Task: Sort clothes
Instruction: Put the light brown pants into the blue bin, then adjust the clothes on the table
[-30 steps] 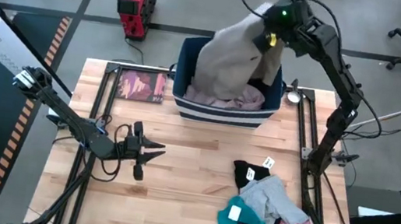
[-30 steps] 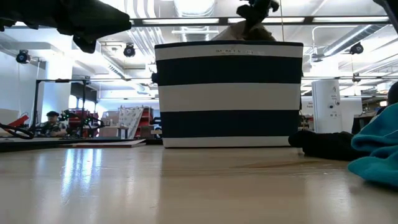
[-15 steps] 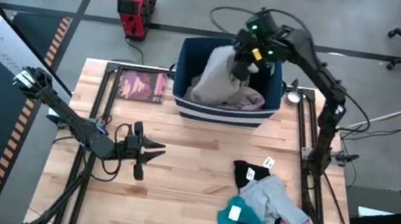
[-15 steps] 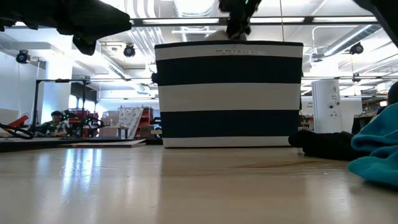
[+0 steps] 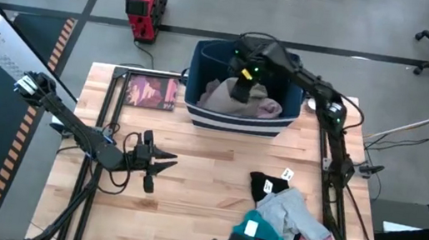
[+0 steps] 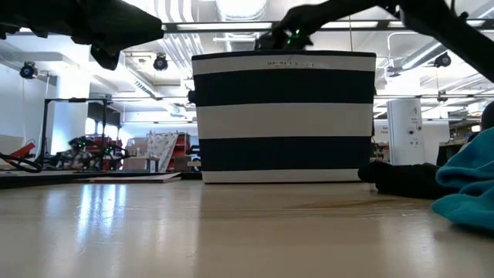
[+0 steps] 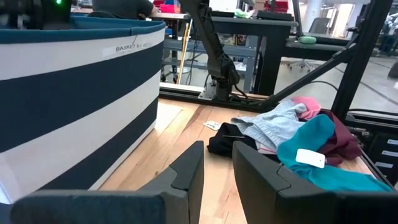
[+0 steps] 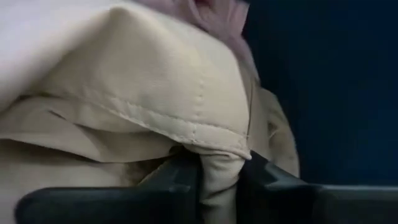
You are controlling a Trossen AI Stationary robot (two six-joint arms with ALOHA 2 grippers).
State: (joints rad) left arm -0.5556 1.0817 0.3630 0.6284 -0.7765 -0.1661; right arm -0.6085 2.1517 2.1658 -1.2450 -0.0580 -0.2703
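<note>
One beige garment (image 5: 224,96), lifted high a second earlier, was down inside the striped bin (image 5: 203,58), right end effector (image 5: 242,84) still clamping it, release next; left end effector (image 5: 165,162) sat narrow over the worktop (image 5: 209,161).

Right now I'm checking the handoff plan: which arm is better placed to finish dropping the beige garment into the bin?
The right. Its hand is inside the striped bin, shut on a fold of the beige garment. The left hand hovers over bare table, away from the bin, holding nothing.
</note>
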